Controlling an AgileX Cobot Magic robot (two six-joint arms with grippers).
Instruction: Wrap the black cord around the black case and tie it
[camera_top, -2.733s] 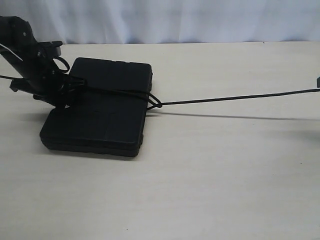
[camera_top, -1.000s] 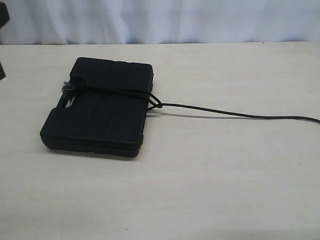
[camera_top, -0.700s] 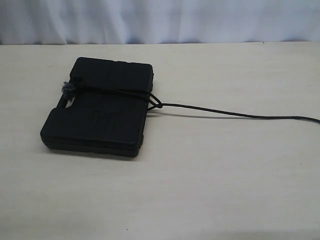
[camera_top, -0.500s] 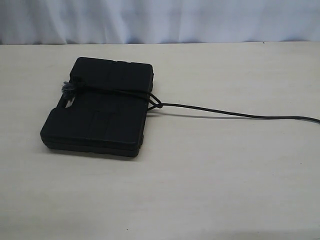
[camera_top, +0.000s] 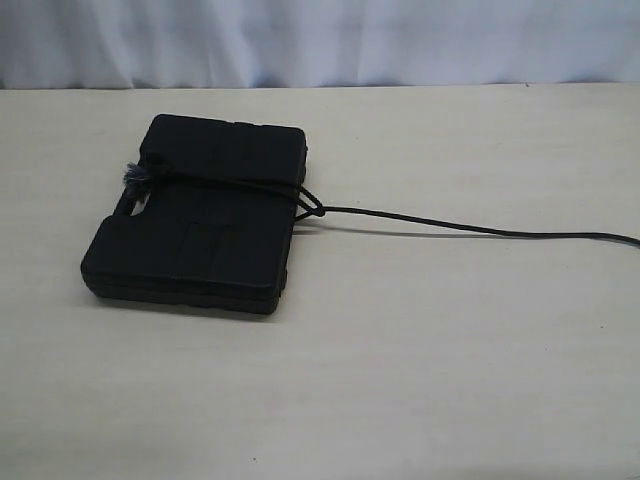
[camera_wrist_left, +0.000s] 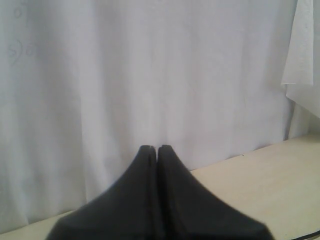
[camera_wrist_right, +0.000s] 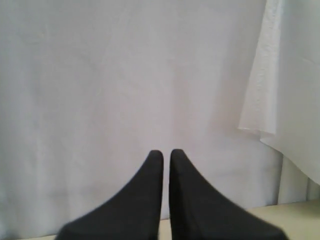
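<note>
The black cord (camera_top: 240, 185) crosses the top of the black case (camera_top: 195, 235) in what looks like a doubled line, from one long side to the other. Whether it passes beneath the case cannot be seen. At the case's left edge in the exterior view, just above the handle cut-out (camera_top: 133, 206), the cord ends in a fuzzy frayed tuft (camera_top: 134, 177) resting against the rim. At the opposite edge it gathers into a knot (camera_top: 312, 207) a little way out from the case's side wall. From that knot a single free length trails away to the right, lying slack on the surface (camera_top: 400, 350) in a gentle curve and running out of the picture at the right edge. The case itself lies flat on the pale surface, left of centre and towards the back, with its moulded ridges faintly visible on the lid. Behind the surface hangs a white curtain (camera_top: 350, 40). Neither arm appears in the exterior view, and both are well apart from the case and cord. The left gripper (camera_wrist_left: 157, 149) faces the curtain with its jaws pressed together, holding nothing. The right gripper (camera_wrist_right: 166, 152) also faces the curtain, its jaws closed to a thin slit with nothing between them.
</note>
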